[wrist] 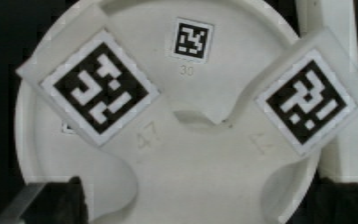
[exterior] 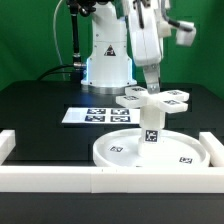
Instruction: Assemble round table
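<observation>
The large rimmed round disc (exterior: 120, 152) lies flat on the table near the front. The short cylindrical leg (exterior: 152, 128) stands upright on the disc, with a tag facing the camera. The cross-shaped base (exterior: 152, 98) sits on top of the leg, its tagged arms spread level. My gripper (exterior: 150, 84) comes down from above onto the base. In the wrist view the base (wrist: 176, 90) fills the picture with three tags showing. Its middle lies between my dark fingers (wrist: 19, 200), and my gripper (wrist: 190, 203) is open around it.
The marker board (exterior: 95, 115) lies flat behind the disc, at the exterior view's left. The long white border rail (exterior: 100, 182) runs along the front, with raised ends at both sides (exterior: 6, 143). The robot's base (exterior: 107, 65) stands behind.
</observation>
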Robot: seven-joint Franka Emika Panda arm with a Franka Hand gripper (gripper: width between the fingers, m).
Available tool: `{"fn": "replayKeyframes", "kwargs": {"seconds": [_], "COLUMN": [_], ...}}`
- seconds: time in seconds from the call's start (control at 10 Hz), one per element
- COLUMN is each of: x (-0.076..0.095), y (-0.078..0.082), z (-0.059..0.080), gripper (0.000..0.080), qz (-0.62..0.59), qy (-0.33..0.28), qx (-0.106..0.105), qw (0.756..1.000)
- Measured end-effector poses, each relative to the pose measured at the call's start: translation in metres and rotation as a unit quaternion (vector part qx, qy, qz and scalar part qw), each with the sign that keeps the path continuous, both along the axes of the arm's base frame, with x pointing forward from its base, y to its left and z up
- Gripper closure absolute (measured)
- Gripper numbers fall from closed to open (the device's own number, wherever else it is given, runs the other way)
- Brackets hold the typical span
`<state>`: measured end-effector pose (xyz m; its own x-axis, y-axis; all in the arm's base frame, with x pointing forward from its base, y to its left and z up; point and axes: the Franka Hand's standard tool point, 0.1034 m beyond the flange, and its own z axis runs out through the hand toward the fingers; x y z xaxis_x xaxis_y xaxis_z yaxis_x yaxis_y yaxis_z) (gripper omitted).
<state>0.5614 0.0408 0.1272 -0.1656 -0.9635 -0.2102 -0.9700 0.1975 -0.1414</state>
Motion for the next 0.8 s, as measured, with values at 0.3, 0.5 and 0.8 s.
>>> {"fn": "replayKeyframes", "kwargs": {"seconds": [0.3,0.5,0.8], "x": [-0.001,-0.001,0.007], "y": [0.001,0.006,0.013], "z": [-0.002,-0.005,-0.004], "gripper": [0.015,0.015,0.015], "qz": [0.064,0.223,0.399], "qy": [-0.01,-0.009,-0.009], "qx": [-0.012,-0.039,-0.059], "qw": [0.998,0.974,0.915]}}
